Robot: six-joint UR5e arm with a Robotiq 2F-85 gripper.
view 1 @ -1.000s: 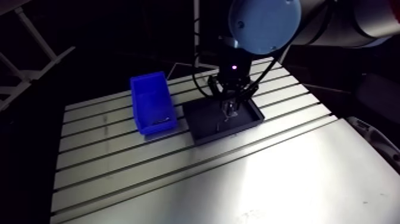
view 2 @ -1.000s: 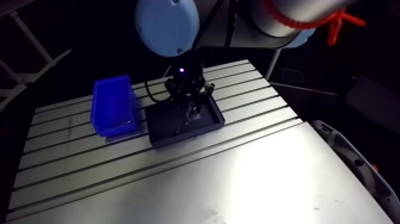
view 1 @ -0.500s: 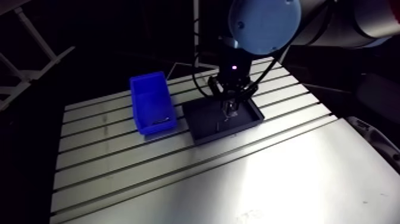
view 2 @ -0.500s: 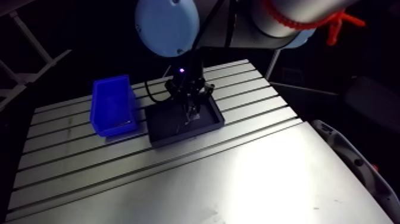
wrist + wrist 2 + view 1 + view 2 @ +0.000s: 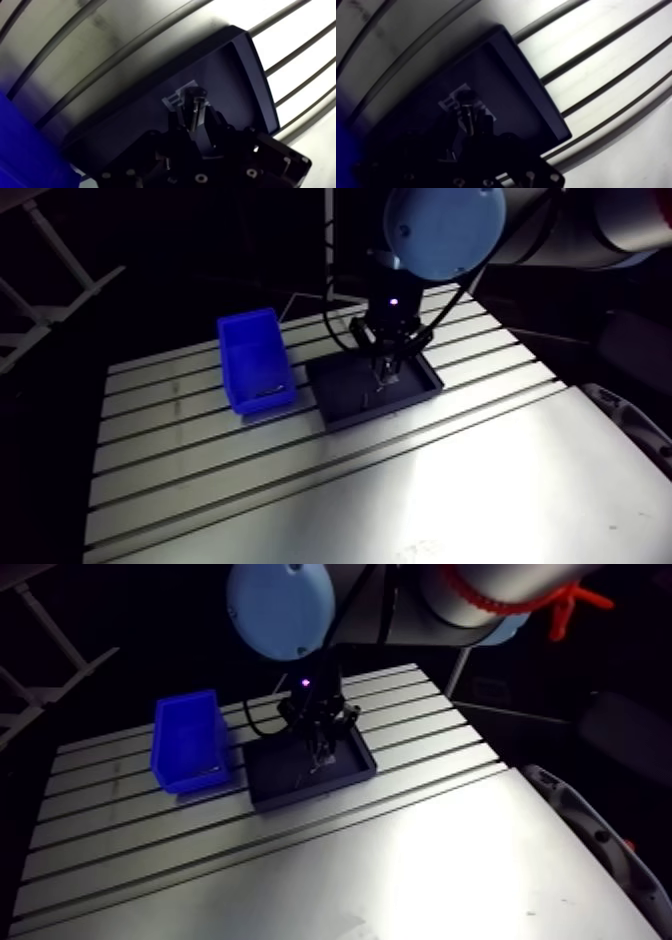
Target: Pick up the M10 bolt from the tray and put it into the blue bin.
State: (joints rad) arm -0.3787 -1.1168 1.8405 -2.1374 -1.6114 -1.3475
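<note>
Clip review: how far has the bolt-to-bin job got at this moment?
Done: the gripper is at the tray. In hand: its fingers look shut on the bolt, low over the tray floor; whether it is lifted is unclear. Left: carry it to the blue bin beside the tray and release.

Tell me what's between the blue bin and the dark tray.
Nothing but a narrow bare strip of table separates the bin and the tray, seen in the arm view.

Pincer [image 5: 194, 114] pointing straight down, fingers [image 5: 178, 118] clamped on bolt [image 5: 193, 100].
</note>
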